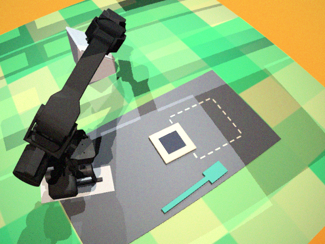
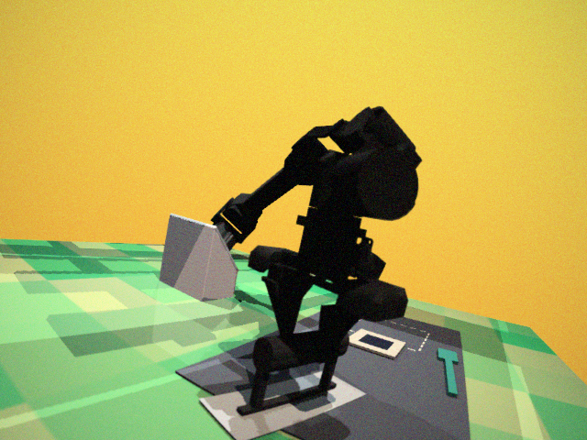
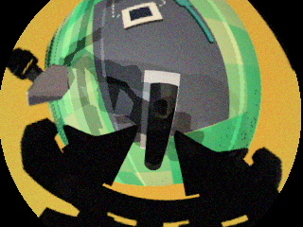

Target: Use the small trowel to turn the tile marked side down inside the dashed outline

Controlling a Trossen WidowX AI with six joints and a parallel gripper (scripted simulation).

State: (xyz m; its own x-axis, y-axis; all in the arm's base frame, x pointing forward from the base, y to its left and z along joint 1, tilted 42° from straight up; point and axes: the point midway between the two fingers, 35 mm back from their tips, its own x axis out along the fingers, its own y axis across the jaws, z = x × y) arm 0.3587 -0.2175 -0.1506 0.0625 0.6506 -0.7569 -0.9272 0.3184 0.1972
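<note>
The cream tile (image 1: 172, 143) (image 2: 377, 342) (image 3: 142, 14) lies flat on the dark grey mat (image 1: 147, 183), its dark square facing up. It covers part of the near side of the dashed outline (image 1: 172, 115); most of it lies outside. The teal trowel (image 1: 194, 189) (image 2: 450, 374) (image 3: 203, 25) lies flat on the mat near its edge, apart from the tile. My gripper (image 3: 155, 130) is open, its two black fingers apart with nothing held between them in the wrist view. It is well away from tile and trowel. Its fingers are hard to make out in the top and exterior views.
A grey wedge-shaped block (image 1: 102, 66) (image 2: 204, 265) (image 3: 49, 85) stands on the patterned green table, with a black arm part close to it. A white plate (image 1: 106, 183) (image 2: 348, 392) (image 3: 162, 77) is under black arm parts at the mat's end.
</note>
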